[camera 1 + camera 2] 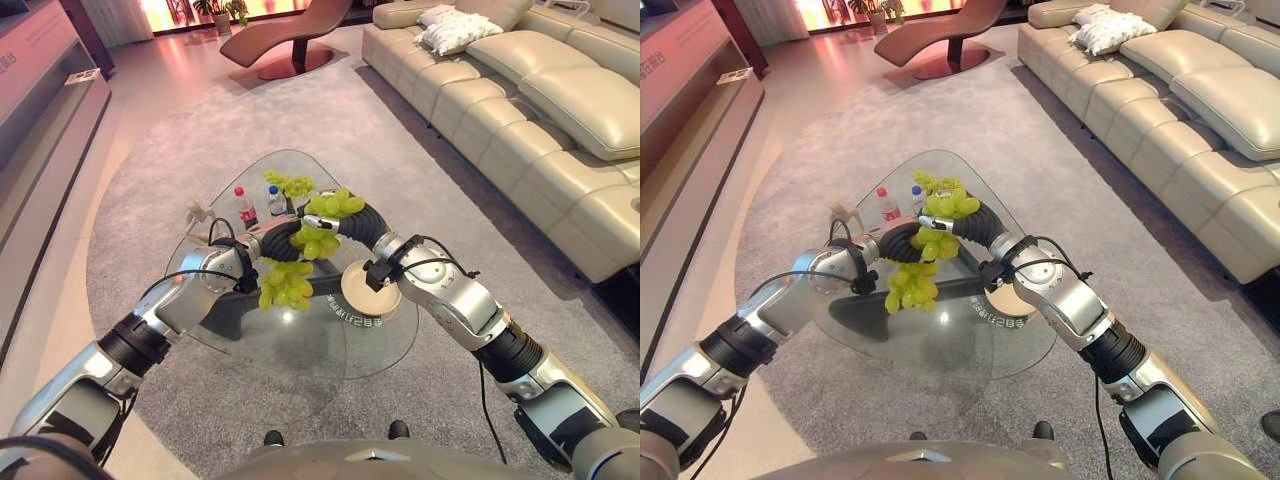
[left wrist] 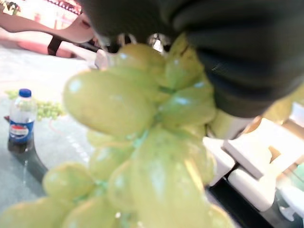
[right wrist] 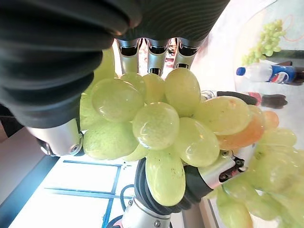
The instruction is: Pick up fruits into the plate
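Both your left hand (image 1: pixel 262 240) and right hand (image 3: pixel 142 52) curl round the same grape bunch (image 1: pixel 287 284); lower it gently onto the plate (image 1: pixel 358 290) near the desk's (image 1: pixel 300 345) right edge

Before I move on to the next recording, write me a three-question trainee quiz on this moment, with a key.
1. True or false: the left hand holds a bunch of green grapes.
2. Multiple choice: the tan plate on the glass table is A) piled with grapes, B) bare where it shows, C) held by a hand.
3. Short answer: what does the right hand grip?

Key: 1 true. 2 B. 3 The same bunch of green grapes, lifted above the table; a second bunch lies by the two small bottles.
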Robot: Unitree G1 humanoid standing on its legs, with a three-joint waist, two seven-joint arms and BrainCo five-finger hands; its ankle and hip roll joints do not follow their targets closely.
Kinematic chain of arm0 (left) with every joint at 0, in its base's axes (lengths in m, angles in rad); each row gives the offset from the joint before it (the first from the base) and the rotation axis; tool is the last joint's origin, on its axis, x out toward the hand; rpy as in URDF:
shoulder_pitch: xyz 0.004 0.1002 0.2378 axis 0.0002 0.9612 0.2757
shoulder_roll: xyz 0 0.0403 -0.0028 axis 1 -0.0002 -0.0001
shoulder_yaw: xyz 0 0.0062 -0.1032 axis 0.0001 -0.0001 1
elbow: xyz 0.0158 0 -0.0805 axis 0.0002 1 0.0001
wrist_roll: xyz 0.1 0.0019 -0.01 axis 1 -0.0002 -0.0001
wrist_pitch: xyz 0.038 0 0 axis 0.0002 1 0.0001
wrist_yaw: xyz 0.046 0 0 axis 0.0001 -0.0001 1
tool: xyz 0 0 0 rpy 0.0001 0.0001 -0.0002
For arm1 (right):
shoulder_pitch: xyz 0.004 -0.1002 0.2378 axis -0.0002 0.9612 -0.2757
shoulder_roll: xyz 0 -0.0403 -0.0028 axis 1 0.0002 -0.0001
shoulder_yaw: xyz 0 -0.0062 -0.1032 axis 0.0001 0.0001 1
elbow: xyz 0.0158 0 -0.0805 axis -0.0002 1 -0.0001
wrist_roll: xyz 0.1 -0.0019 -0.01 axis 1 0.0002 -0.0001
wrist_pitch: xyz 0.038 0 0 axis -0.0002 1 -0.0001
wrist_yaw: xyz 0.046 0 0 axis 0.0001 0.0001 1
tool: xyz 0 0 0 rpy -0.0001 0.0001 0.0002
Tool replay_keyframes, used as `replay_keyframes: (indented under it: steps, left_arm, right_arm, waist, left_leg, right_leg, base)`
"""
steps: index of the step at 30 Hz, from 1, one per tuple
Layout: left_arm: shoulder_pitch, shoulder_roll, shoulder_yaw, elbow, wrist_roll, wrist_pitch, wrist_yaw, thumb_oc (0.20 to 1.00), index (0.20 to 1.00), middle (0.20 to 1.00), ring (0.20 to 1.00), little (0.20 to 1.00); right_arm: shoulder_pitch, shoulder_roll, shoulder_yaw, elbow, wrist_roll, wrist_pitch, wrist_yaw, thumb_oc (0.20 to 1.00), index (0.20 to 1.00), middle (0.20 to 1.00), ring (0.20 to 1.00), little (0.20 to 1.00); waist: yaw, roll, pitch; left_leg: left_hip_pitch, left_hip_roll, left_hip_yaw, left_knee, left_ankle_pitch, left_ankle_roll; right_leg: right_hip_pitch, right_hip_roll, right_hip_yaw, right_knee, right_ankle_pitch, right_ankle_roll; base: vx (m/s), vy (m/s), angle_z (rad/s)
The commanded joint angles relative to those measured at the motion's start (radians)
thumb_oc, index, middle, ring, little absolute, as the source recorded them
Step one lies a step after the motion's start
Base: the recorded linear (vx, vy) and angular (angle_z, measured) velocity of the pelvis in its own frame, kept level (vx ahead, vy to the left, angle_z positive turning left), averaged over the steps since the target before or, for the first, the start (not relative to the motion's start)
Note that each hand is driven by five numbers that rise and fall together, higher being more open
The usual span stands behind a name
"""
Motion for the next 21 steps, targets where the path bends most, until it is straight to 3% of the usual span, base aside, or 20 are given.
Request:
replay_keyframes:
  steps: [1, 5, 11, 12, 21]
  left_arm:
    - [-0.151, -0.016, -0.051, -0.033, -0.025, -0.026, -0.004, 0.2, 0.2, 0.2, 0.2, 0.2]
    - [-0.146, -0.019, -0.045, -0.04, -0.027, -0.02, 0.002, 0.2, 0.2, 0.2, 0.2, 0.2]
    - [-0.126, -0.018, 0.0, -0.037, -0.088, -0.017, 0.114, 0.219, 0.219, 0.219, 0.219, 0.219]
    - [-0.109, -0.03, 0.029, -0.038, -0.093, -0.027, 0.132, 1.0, 1.0, 1.0, 1.0, 1.0]
    - [-0.01, -0.056, 0.114, -0.04, -0.206, 0.027, 0.099, 1.0, 1.0, 1.0, 1.0, 1.0]
  right_arm:
    - [-0.147, 0.086, 0.015, -0.135, -0.003, -0.132, -0.006, 0.2, 0.2, 0.2, 0.2, 0.2]
    - [-0.143, 0.084, 0.015, -0.136, 0.001, -0.134, -0.013, 0.2, 0.2, 0.2, 0.2, 0.2]
    - [-0.132, 0.08, 0.01, -0.136, 0.01, -0.131, -0.02, 0.2, 0.2, 0.2, 0.2, 0.2]
    - [-0.12, 0.082, 0.002, -0.134, 0.006, -0.136, -0.015, 0.2, 0.2, 0.2, 0.2, 0.2]
    - [-0.077, 0.078, -0.036, -0.144, -0.034, -0.152, -0.004, 0.2, 0.2, 0.2, 0.2, 0.2]
  waist:
    - [0.001, -0.029, 0.028]
    - [0.002, -0.03, 0.029]
    - [0.009, -0.033, 0.03]
    - [0.013, -0.035, 0.029]
    - [0.026, -0.034, 0.026]
  left_leg:
    - [-0.012, -0.05, -0.042, 0.05, -0.153, 0.045]
    - [-0.011, -0.05, -0.044, 0.05, -0.153, 0.046]
    - [-0.014, -0.05, -0.047, 0.051, -0.154, 0.044]
    - [-0.015, -0.049, -0.046, 0.051, -0.153, 0.043]
    - [-0.015, -0.051, -0.064, 0.048, -0.153, 0.044]
  right_leg:
    - [0.033, 0.029, 0.011, 0.089, -0.167, 0.0]
    - [0.032, 0.03, 0.012, 0.091, -0.168, 0.0]
    - [0.032, 0.029, 0.008, 0.093, -0.169, -0.002]
    - [0.033, 0.029, 0.004, 0.091, -0.168, -0.003]
    - [0.036, 0.03, 0.0, 0.091, -0.169, -0.006]
  base:
    - [0.0, 0.0, 0.0]
    - [0.0, 0.0, 0.0]
    - [0.0, 0.0, 0.0]
    - [0.0, 0.0, 0.0]
    - [0.0, 0.001, 0.01]
